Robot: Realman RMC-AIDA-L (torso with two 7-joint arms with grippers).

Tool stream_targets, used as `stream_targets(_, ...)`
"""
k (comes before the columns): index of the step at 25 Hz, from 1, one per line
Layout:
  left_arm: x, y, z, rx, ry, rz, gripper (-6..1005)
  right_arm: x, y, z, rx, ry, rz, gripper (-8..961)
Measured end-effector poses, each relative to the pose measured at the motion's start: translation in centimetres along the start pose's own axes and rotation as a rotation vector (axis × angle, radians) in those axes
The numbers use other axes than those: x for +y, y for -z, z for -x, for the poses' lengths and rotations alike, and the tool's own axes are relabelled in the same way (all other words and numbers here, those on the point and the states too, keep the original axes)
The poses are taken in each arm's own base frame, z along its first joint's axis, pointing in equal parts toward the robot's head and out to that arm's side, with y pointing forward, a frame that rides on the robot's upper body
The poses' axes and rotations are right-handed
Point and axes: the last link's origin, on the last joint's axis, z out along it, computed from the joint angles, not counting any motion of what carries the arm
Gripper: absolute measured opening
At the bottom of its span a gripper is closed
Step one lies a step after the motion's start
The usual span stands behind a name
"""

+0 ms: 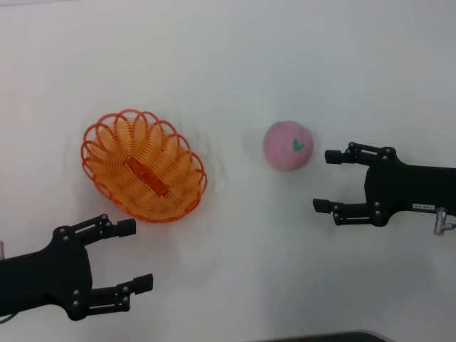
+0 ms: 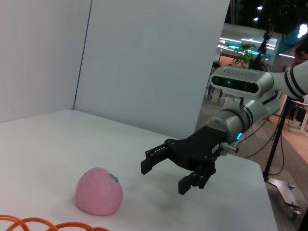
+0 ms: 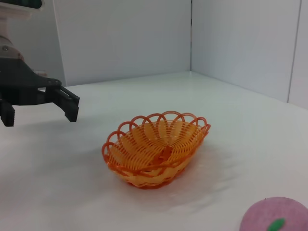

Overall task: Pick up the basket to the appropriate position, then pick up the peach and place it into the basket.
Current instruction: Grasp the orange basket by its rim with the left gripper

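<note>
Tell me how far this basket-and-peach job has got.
Nothing looks done. The basket sits empty on the table, the peach lies apart from it. The left gripper waits near the basket, the right gripper beside the peach, both jaws open and empty. Both pickups remain.

Basket (image 1: 143, 166) sits left of peach (image 1: 287, 145), well apart, both on table (image 1: 235, 64).

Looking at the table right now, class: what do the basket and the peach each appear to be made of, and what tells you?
The basket: probably moulded plastic or coated wire, a smooth, slightly glossy orange; thin looped strands form an open weave you can see through. The peach: likely foam or soft plastic, a toy; its pink surface is matte and even, with a flat green leaf mark. Neither tool touches either one.
</note>
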Motion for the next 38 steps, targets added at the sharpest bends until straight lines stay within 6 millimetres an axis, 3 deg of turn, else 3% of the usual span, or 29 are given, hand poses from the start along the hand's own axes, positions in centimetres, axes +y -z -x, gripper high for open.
stream_targets(10, 0.2, 0.0, -0.2, 0.018, 0.001, 0.007, 854, -0.1, -0.2, 0.1, 0.002, 0.001, 0.001, 884)
stream_targets(15, 0.0, 0.5, -1.2, 0.076, 0.09, 0.015, 853, -0.1, -0.1, 0.0, 0.002, -0.001, -0.001, 885)
stream_targets(26, -2.5, 1.0, -4.3, 0.132, 0.428, 0.058, 854, -0.2, 0.2, -0.1, 0.001, -0.005, -0.013, 885)
stream_targets(33, -4.6, 3.8, -5.7, 0.281, 0.592, -0.082, 853, -0.2, 0.2, -0.1, 0.001, -0.006, -0.015, 884)
stream_targets(38, -6.6, 4.8, -5.6, 0.265, 0.663, -0.216, 853, -0.3, 0.2, 0.1, -0.002, 0.001, -0.013, 884)
